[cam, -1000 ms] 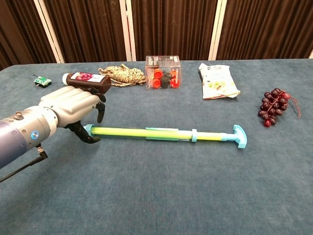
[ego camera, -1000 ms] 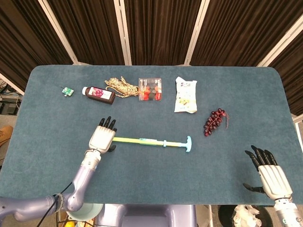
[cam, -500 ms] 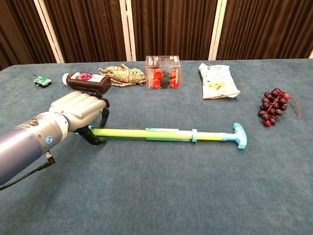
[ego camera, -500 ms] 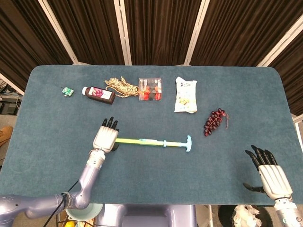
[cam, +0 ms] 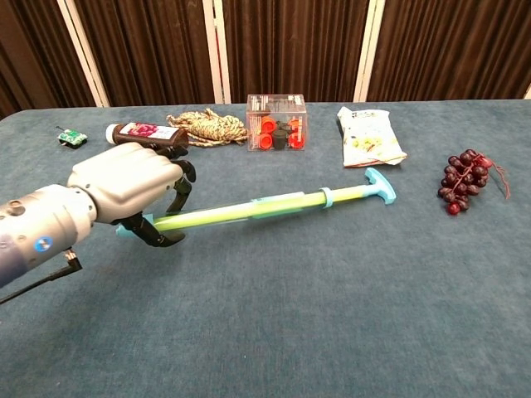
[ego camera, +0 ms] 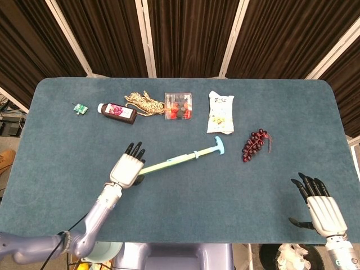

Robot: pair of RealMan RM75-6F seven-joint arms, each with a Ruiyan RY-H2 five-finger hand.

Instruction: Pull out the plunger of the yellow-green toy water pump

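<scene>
The yellow-green toy water pump (ego camera: 179, 160) (cam: 249, 209) lies slanted across the middle of the table. Its blue T-handle (ego camera: 216, 147) (cam: 380, 184) points toward the back right, and the plunger looks pushed in. My left hand (ego camera: 126, 169) (cam: 133, 186) grips the pump's near left end, with fingers curled over the barrel and thumb beneath. That end seems raised slightly off the cloth. My right hand (ego camera: 322, 209) hovers at the table's front right corner with its fingers spread, holding nothing, far from the pump. The chest view does not show it.
Along the back sit a small green item (ego camera: 81, 108), a dark bottle (ego camera: 117, 112), a rope bundle (ego camera: 144, 103), a clear box of red pieces (ego camera: 178, 106) and a snack bag (ego camera: 220, 112). Dark grapes (ego camera: 256, 143) lie to the right of the pump's handle.
My left hand closed on the pump's left end and swung the pump. The handle moved toward the back, from level to slanted. The right hand stayed put.
</scene>
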